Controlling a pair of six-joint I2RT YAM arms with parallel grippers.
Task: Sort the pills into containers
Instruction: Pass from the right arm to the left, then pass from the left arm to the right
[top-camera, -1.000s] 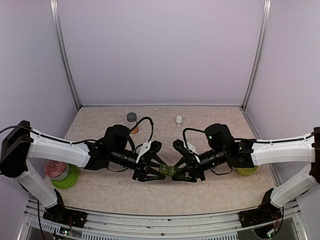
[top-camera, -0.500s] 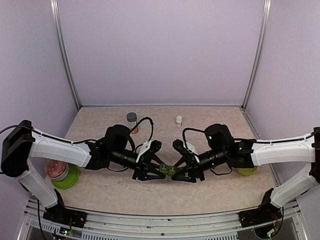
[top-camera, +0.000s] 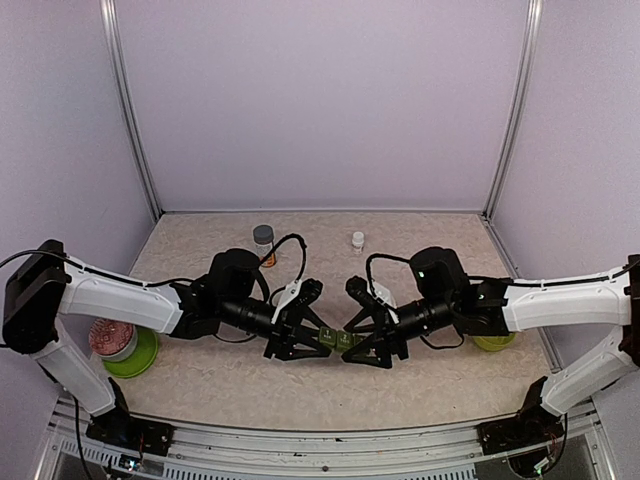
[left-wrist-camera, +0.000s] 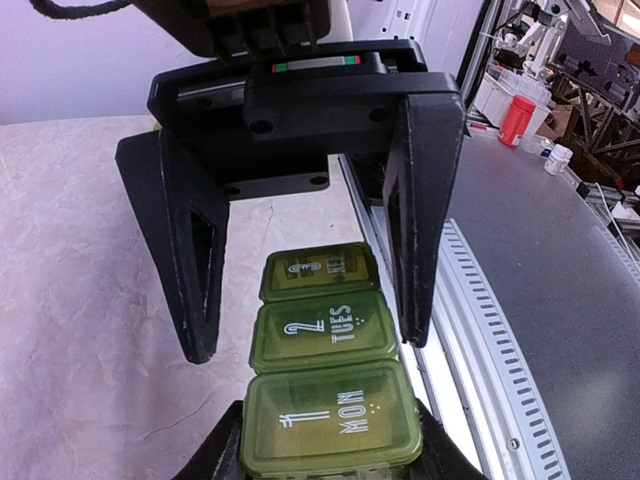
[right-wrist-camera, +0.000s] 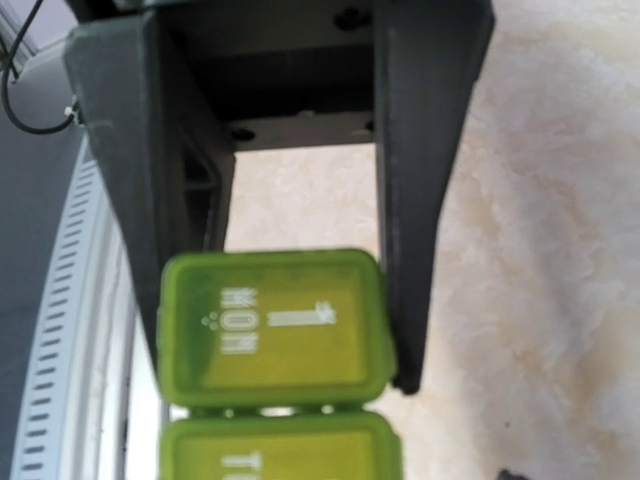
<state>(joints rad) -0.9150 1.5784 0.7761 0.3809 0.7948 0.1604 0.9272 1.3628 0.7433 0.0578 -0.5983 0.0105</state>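
Top external shows you the row from left to right, each place given from the pill box (top-camera: 336, 341). Well out to its left is a lime-green bowl (top-camera: 143, 360) holding one pink-topped tub (top-camera: 112, 340). Behind it and to the left stands one grey-capped bottle (top-camera: 263, 238). The left gripper (top-camera: 318, 338) is touching its left end. The box lies between the two grippers, held up above the front of the table. The right gripper (top-camera: 358, 343) is at its right end, a small white bottle (top-camera: 358, 240) stands behind it, and a second lime-green bowl (top-camera: 492, 343) sits well out to its right.

In the right wrist view the left arm's fingers (right-wrist-camera: 410, 200) appear pressed against both side walls of the MON compartment (right-wrist-camera: 272, 320), pinching it. In the left wrist view the right arm's fingers (left-wrist-camera: 190, 260) are spread wider than the strip and straddle its far end without touching it.

Expect the box to be very light, stiff in each cell but likely to flex at the thin joints between cells. Its smooth walls look slippery. Grip one end cell across its side walls and keep clear of the lid edges, so that the lids stay shut.

The count is one pill box, with three compartments in view: MON, the TUES compartment (left-wrist-camera: 322, 330) and a third compartment (left-wrist-camera: 318, 272) whose label is unclear. All three lids are down. There are two bowls, one tub and two bottles. You have no loose pills in sight.
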